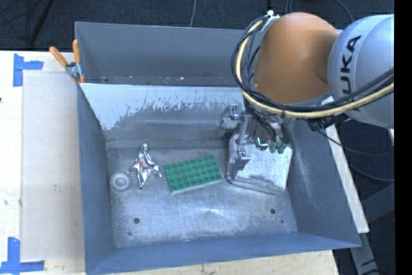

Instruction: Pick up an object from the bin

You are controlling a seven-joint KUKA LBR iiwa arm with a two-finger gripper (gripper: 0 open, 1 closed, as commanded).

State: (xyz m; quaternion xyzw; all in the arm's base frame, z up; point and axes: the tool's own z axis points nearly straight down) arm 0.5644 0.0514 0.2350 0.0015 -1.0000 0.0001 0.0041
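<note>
Camera view from above and a little to one side: a grey metal bin (pixel 161 67) with a scuffed floor and only a few loose things lying in it. The arm (pixel 367 67) comes in from the right, a rounded orange cover (pixel 293 58) on its wrist and a loop of black and yellow cables (pixel 243 71) hanging round that cover.

The gripper (pixel 241 161) is down low on the right side of the bin floor, right at the left edge of a pale translucent packet (pixel 267 172) that lies flat near the right wall. From where I stand I cannot tell whether the gripper is released or clenched, nor whether it touches the packet.

Just beside the gripper, to its left, a green studded plate (pixel 192 174) lies flat and slightly askew. Further left is a silvery crumpled piece (pixel 145 166), close to the plate's end. A small clear ring (pixel 120 182) lies just beside the silvery piece, nearest the left wall. All three sit apart from the packet.
</note>
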